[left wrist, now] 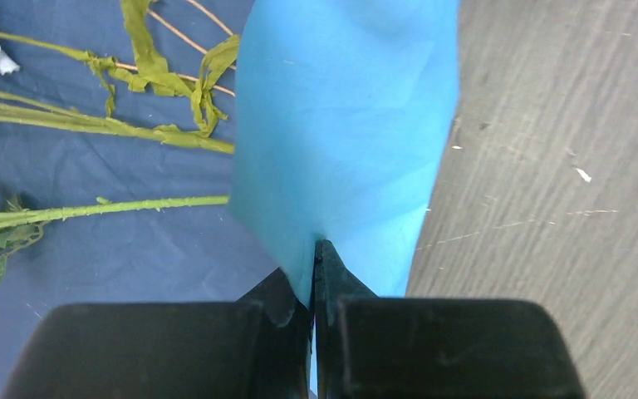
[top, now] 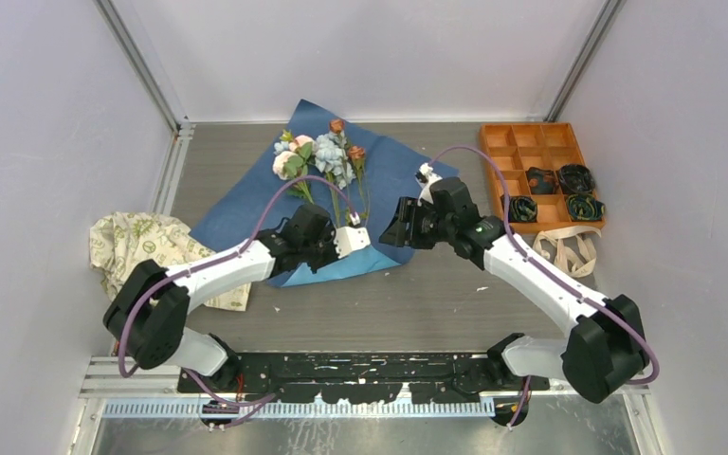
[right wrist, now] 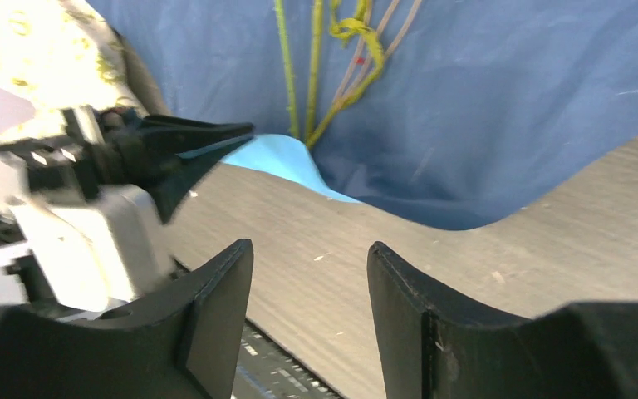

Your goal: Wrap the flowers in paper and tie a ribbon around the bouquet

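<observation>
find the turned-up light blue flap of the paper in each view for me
top external: light blue flap at centre, on the paper's near edge between the arms.
left wrist: fills the upper middle, pinched in the shut jaws.
right wrist: small pale hump left of centre, at the dark sheet's edge.
shared landmark: green stalks lying on the dark blue face beside the flap.

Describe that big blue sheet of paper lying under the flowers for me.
The paper is a large thin sheet spread on the grey table, dark blue face up, slightly creased. The flowers lie on it, stalks toward its near edge. That near corner is folded up, showing a lighter blue underside, and the left gripper is shut on it.
</observation>
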Controlling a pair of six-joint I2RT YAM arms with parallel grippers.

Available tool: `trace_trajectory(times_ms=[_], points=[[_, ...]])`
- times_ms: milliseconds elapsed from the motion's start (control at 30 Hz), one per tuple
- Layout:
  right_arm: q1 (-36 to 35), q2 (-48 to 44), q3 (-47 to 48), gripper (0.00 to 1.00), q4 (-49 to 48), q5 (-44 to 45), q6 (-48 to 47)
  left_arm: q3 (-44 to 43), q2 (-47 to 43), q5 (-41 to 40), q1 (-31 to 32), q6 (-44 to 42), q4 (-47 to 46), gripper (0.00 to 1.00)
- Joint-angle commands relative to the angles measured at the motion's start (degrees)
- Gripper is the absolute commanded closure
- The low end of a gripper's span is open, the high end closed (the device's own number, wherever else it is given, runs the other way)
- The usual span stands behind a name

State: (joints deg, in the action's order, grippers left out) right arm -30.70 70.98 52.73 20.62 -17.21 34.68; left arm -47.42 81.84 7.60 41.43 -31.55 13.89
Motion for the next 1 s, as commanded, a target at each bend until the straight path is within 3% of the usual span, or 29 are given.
trace_trajectory(times_ms=[0,300,667,733,867,967], points=[[1.9,1.5,-4.8,0.41,-11.3,-1.9,-11.6,-4.3,2.2,2.4,-2.2,1.5,0.8,0.99],[2.0,11.3,-9.4,0.35,-30.4,-13.0,-24.1,-7.3,5.8,3.0,-3.6,1.4,1.9,1.0],[2.0,23.4,-6.5,0.37,-31.8,-21.9,-28.9,-6.6,6.8,2.7,-6.0,1.8,1.4,1.0],[2.0,25.1,-6.3,0.42,-31.5,-22.2,-28.4,-6.6,7.3,2.1,-6.5,2.2,0.9,1.0],[2.0,26.8,-6.5,0.73,-30.9,-22.5,-25.8,-7.0,8.0,1.9,-7.6,3.2,1.7,1.0],[2.0,26.9,-6.3,0.84,-29.3,-23.4,-23.1,-7.3,7.7,2.5,-8.4,3.8,2.8,0.99]])
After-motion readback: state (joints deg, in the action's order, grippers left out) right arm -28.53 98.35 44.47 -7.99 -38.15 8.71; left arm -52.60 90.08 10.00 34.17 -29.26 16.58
